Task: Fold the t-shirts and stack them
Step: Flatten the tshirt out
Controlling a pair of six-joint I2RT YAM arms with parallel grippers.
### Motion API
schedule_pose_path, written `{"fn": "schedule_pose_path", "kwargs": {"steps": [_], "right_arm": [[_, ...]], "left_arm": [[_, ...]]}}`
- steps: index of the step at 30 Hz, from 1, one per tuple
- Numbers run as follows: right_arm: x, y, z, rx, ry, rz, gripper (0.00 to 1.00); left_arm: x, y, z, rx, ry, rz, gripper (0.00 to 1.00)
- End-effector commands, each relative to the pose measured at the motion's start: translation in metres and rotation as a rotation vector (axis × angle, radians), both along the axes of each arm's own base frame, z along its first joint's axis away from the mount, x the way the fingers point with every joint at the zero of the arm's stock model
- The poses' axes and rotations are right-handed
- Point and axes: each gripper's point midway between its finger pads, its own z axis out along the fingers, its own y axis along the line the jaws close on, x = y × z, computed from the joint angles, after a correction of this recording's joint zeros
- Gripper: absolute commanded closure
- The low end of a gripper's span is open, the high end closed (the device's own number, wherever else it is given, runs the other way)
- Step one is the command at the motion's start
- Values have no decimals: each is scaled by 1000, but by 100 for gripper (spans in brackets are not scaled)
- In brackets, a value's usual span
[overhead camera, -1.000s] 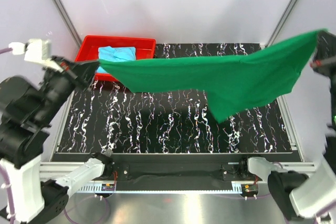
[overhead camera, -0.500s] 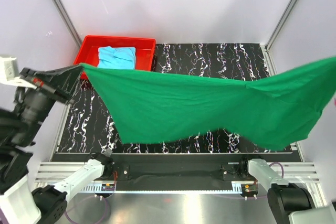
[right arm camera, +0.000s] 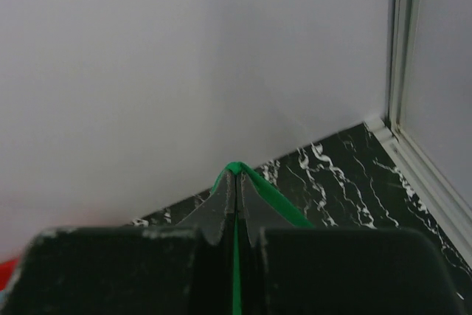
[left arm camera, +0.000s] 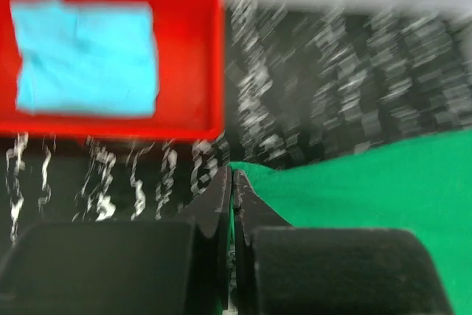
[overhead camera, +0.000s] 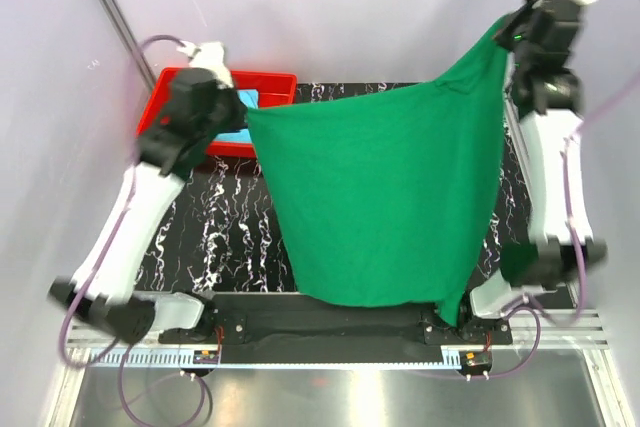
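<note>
The dark green t-shirt hangs in the air between both arms, spread wide, its lower edge near the table's front edge. My left gripper is shut on its left corner by the red tray; in the left wrist view the green cloth runs out of the shut left gripper. My right gripper is shut on the shirt's upper right corner, held high; the right wrist view shows a green edge pinched in the right gripper. The light cyan-blue t-shirt lies folded in the tray, partly hidden in the top view.
The red plastic tray stands at the back left of the black marbled table. White walls and metal posts close in the back and sides. Both arms reach high over the table.
Both arms have swung inward and towards the back. The green shirt, first stretched wide and high across the table, now hangs as a tall sheet between the grippers.
</note>
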Motion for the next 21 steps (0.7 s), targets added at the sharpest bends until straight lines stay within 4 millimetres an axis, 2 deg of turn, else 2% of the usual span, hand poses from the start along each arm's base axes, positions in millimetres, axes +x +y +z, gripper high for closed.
{"fn": "schedule_pose_path", "kwargs": {"steps": [1, 2, 3, 4, 5, 6, 8, 9, 12, 13, 17, 21], "right_arm": [[52, -28, -27, -3, -25, -69, 100], [66, -31, -42, 1, -2, -72, 100], [93, -35, -78, 32, 57, -56, 100], [106, -35, -86, 36, 61, -44, 100], [118, -34, -101, 35, 89, -38, 100], [141, -33, -141, 51, 160, -22, 100], [156, -29, -156, 82, 193, -2, 100], [166, -24, -177, 99, 225, 30, 100], [172, -21, -194, 130, 251, 36, 100], [174, -20, -202, 131, 253, 42, 100], [177, -19, -217, 130, 288, 58, 100], [177, -25, -230, 127, 317, 65, 100]], "left_arm": [[54, 13, -49, 86, 53, 93, 100], [73, 10, -83, 118, 122, 96, 100], [85, 15, -101, 138, 159, 113, 100], [95, 17, -116, 160, 186, 137, 100], [109, 17, -146, 182, 249, 147, 100], [117, 21, -152, 185, 260, 163, 100], [128, 31, -174, 221, 308, 228, 100], [132, 37, -173, 211, 309, 252, 100], [140, 36, -175, 215, 305, 240, 100], [142, 36, -182, 227, 323, 238, 100], [143, 31, -191, 231, 346, 206, 100], [137, 28, -203, 217, 372, 189, 100]]}}
